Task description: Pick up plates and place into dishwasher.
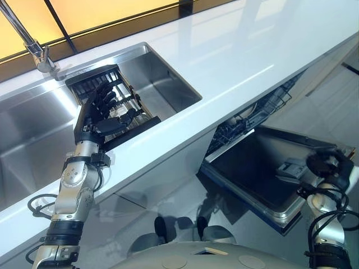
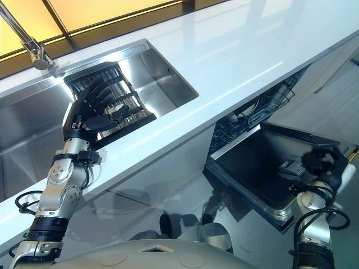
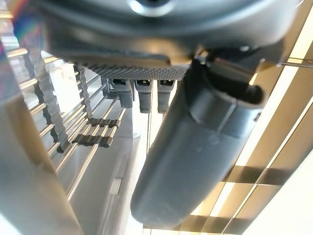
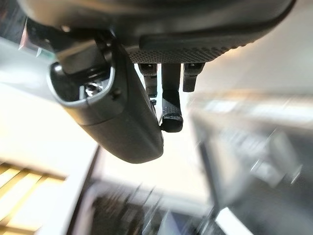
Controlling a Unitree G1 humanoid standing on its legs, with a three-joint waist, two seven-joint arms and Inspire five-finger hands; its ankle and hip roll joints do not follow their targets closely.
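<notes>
Left robot hand [image 1: 104,109]: raised over the dish rack [image 1: 120,89] in the sink [image 1: 162,84] — fingers are spread and nearly straight, nothing is clamped. In the left wrist view the fingers [image 3: 142,93] are seen extended above the rack wires [image 3: 93,137].
Right robot hand [image 1: 328,165]: held above the outer end of the open dishwasher door [image 1: 252,168] — fingers are curled together, nothing is held. In the right wrist view the fingers [image 4: 168,93] are bent beside the thumb [image 4: 117,117].
Dish rack: dark, wire-built, seated across the sink basin beside the faucet [image 1: 33,47]; whether a plate stands in it cannot be told.
Plates: none can be made out in either robot hand.
Dishwasher: set under the white surface [image 1: 252,50]; the door is folded down flat, and the lower basket [image 1: 252,115] is seen inside the opening, partly under the surface edge.
Sink: stainless steel, let into the surface.
</notes>
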